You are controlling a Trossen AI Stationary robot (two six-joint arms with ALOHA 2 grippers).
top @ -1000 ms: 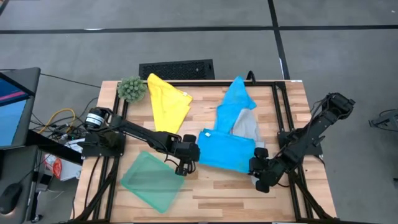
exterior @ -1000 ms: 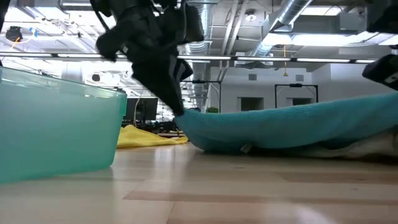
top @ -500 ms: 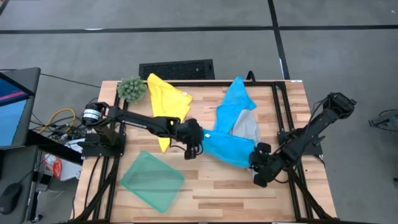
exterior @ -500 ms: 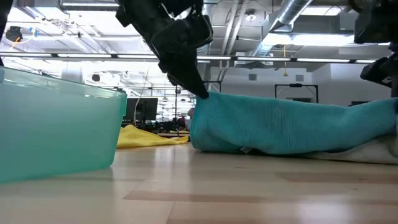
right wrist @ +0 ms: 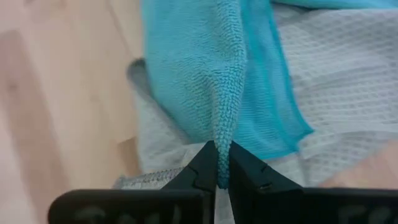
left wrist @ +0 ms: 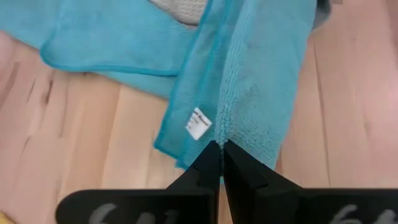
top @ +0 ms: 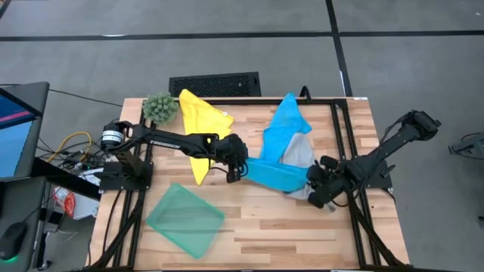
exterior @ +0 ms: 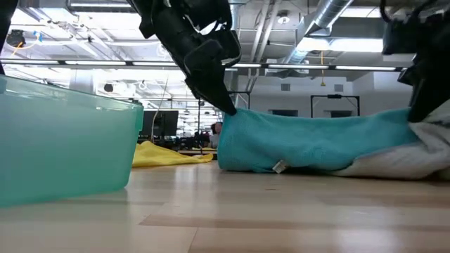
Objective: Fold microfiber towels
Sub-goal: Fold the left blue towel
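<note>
A bright blue towel (top: 276,174) lies folded over in the middle of the table, on a light grey towel (top: 301,156). A second blue towel (top: 287,121) lies behind it. My left gripper (top: 239,168) is shut on the front blue towel's left end. My right gripper (top: 318,183) is shut on its right end. A yellow towel (top: 200,125) lies at the far left, a teal green bin (top: 185,219) at the near left. My left gripper pinches a corner of the blue towel's left end (left wrist: 219,138) between its two fingers, beside the white label (left wrist: 199,123). The fingers slant down from the table's left. The corner is raised; the cloth below it lies on the table. My right gripper pinches a bunched corner of the blue towel's right end (right wrist: 224,140) between its two fingers, coming from the table's right. The corner is lifted; the cloth falls from it onto the grey towel (right wrist: 348,81).
A fuzzy green plant ball (top: 159,107) stands at the far left corner. A black frame (top: 333,106) runs along the table's edges. Bare wood (top: 287,234) lies at the near side, right of the teal bin.
Both grippers have gone toward the table's far edge, drawing the blue towel's near edge up and over itself. The towel has folded into a narrower band. Its far part has stayed on the grey towel.
</note>
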